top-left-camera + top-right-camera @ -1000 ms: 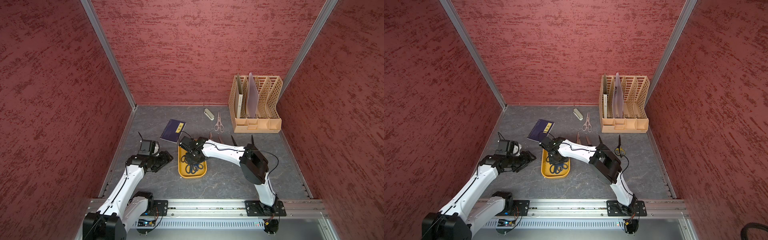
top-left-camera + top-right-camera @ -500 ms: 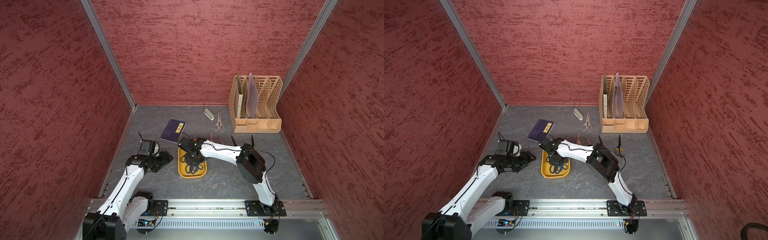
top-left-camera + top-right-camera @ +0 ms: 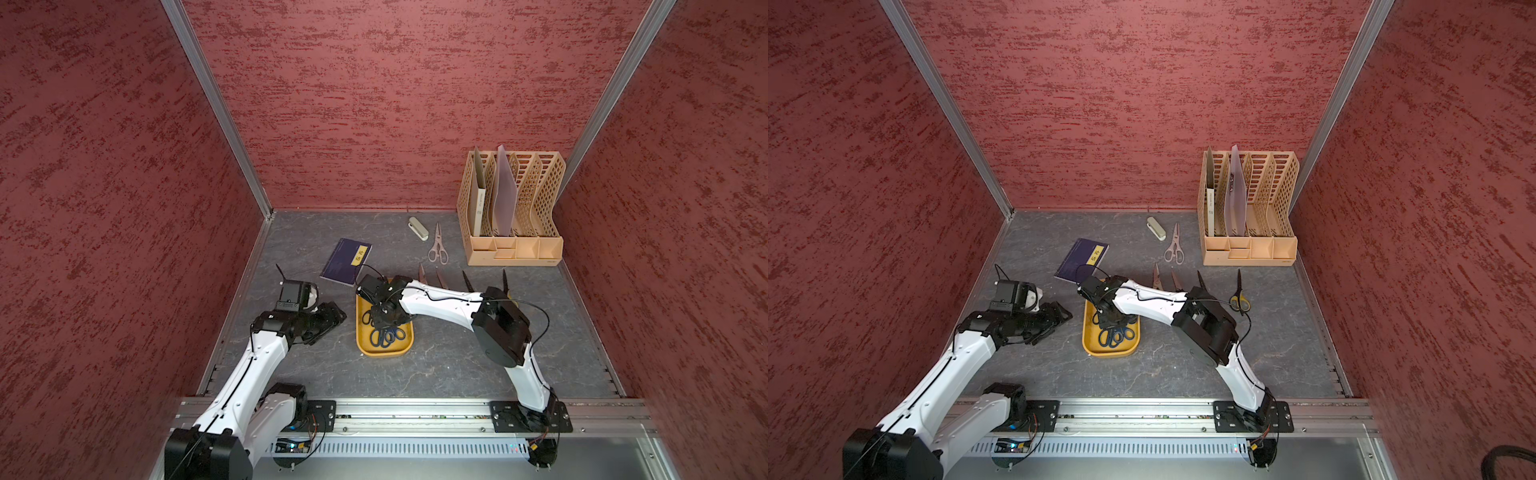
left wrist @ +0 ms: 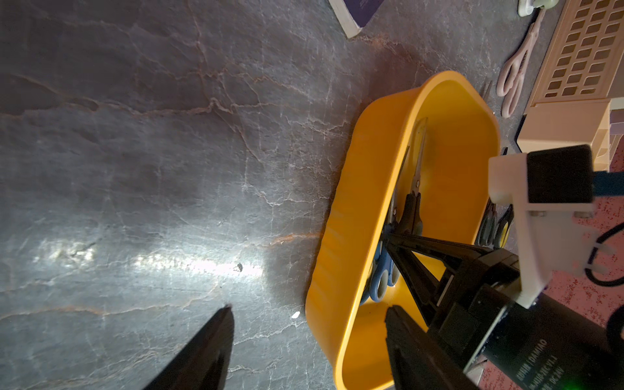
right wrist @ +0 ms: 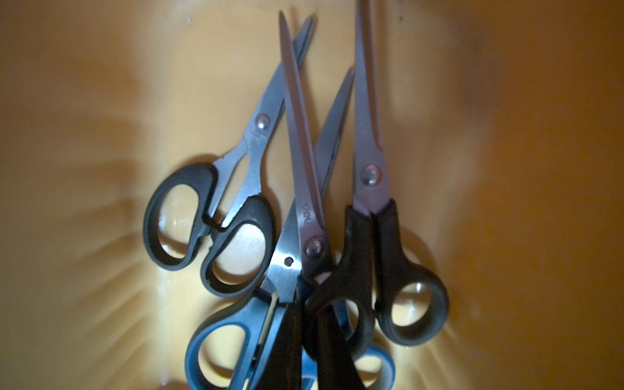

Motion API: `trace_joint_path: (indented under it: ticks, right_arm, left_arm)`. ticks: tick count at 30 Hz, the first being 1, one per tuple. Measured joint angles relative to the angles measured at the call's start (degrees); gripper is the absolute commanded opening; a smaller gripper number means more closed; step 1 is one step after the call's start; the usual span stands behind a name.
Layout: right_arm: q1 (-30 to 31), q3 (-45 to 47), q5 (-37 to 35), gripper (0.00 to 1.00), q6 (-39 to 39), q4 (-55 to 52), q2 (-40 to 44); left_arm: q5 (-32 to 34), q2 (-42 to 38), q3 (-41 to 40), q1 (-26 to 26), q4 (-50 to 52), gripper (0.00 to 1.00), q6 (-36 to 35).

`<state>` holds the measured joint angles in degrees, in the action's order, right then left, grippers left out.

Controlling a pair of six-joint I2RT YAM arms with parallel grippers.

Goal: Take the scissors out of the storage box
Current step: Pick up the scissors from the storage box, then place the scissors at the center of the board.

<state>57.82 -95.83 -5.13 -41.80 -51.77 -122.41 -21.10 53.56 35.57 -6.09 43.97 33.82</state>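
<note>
**Scissors tangled in the tray, right arm on the pile**

The storage box (image 3: 384,354) sits mid-table. The left gripper (image 3: 334,312) hangs just beside it, fingers spread wide. The right gripper (image 4: 390,236) is down inside, fingers pressed together at a black handle (image 5: 341,270); you can't confirm a real hold. The scissors (image 5: 304,202) lie piled in the box, blades crossing. They look stiff, light and slick, so pinch the plastic handle neck and expect neighbours to drag.

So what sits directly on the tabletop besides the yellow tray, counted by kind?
Scissors: 5, three partly hidden behind the right arm
Stapler: 1
Book: 1
File organizer: 1
Total: 8
</note>
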Motion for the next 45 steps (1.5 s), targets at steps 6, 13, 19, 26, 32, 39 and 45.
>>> trace_joint_path:
  ticks: [6,13,19,26,32,39,45]
  right_arm:
    - [0.0,0.2,0.0,0.0,0.2,0.0,2.8]
    - [0.0,0.2,0.4,0.0,0.6,-0.3,7.7]
    - [0.0,5.1,0.1,0.0,-0.2,-1.7,14.9]
    - [0.1,18.3,-1.6,0.0,-5.0,-7.2,30.2]
    - [1.6,29.9,-1.8,0.0,-10.7,-8.9,36.9]
    - [6.4,35.1,-1.7,0.0,-15.1,-5.9,36.1]
    - [7.8,37.3,-1.4,0.0,-18.5,1.2,31.0]
  left_arm:
    - [0.0,0.0,0.0,0.0,0.0,0.75,0.0]
    - [0.0,0.0,0.0,0.0,0.0,0.75,0.0]
    - [-0.2,0.1,0.0,0.0,-0.1,0.75,0.0]
    - [-1.7,2.5,0.0,0.0,-1.0,0.75,-0.3]
    - [-2.7,5.1,0.1,0.0,-1.6,0.75,-1.1]
    - [-3.7,5.3,3.5,0.0,-0.9,0.75,-1.7]
    - [-3.9,5.2,5.3,0.0,0.3,0.75,-2.4]
